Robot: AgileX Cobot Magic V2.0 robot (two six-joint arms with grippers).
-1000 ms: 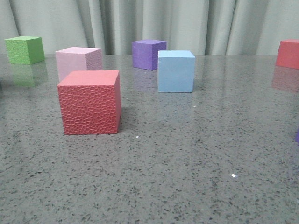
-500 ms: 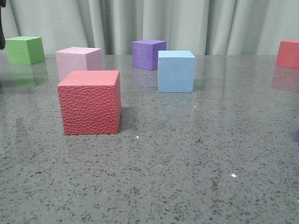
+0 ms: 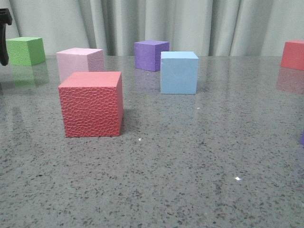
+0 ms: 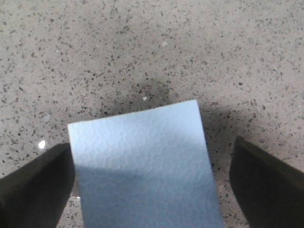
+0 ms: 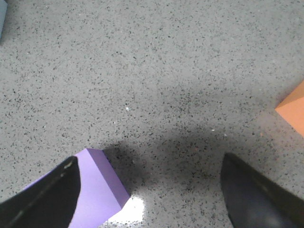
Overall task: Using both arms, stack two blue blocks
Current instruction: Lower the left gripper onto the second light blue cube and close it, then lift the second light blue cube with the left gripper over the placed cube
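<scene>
One pale blue block (image 3: 178,72) stands on the table at centre back, just in front of a purple cube (image 3: 151,54). Another blue block (image 4: 142,166) fills the left wrist view between the fingers of my left gripper (image 4: 152,145). That gripper is open: one finger (image 4: 38,180) lies against the block's side and the other finger (image 4: 266,180) stands off with table showing in the gap. A black part of the left gripper (image 3: 4,38) shows at the front view's left edge. My right gripper (image 5: 151,157) is open over bare table.
A red pebble-textured cube (image 3: 91,104) stands front left, with a pink cube (image 3: 78,61) behind it. A green cube (image 3: 24,50) is far left and a red cube (image 3: 293,54) far right. A purple cube (image 5: 92,190) lies by one right finger. An orange block (image 5: 294,111) is at that view's edge.
A black part of the left gripper has come into the front view at its top left edge and now reaches lower. The blocks on the table have not moved.
</scene>
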